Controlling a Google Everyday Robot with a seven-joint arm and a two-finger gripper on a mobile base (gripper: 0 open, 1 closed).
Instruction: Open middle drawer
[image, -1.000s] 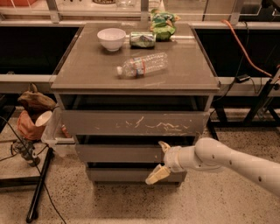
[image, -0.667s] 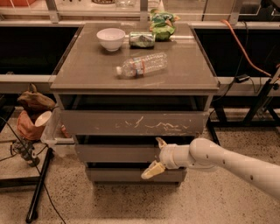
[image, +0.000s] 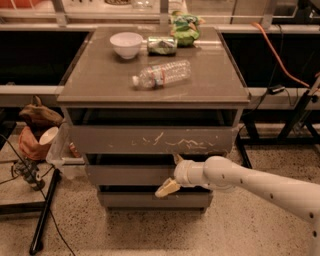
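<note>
The middle drawer (image: 127, 175) is a plain grey-brown front, second of three in the cabinet, below the taller top drawer (image: 150, 139) with white scratches. My gripper (image: 171, 173) is at the right part of the middle drawer's front. It is open: one fingertip sits at the drawer's upper edge and the other at its lower edge, so the fingers straddle the front. The white arm (image: 250, 185) reaches in from the lower right. The shortest bottom drawer (image: 150, 200) lies just under the lower finger.
On the cabinet top lie a white bowl (image: 126, 44), a can (image: 161, 45), a green bag (image: 185, 27) and a plastic bottle (image: 161, 74). A clear bin (image: 60, 150), a brown bag (image: 37, 117) and a black stand (image: 42, 215) are to the left. An orange cable (image: 280, 55) hangs at the right.
My gripper has moved left and in toward the middle drawer's front, and its fingers now span the front's height. The drawers have not visibly moved.
</note>
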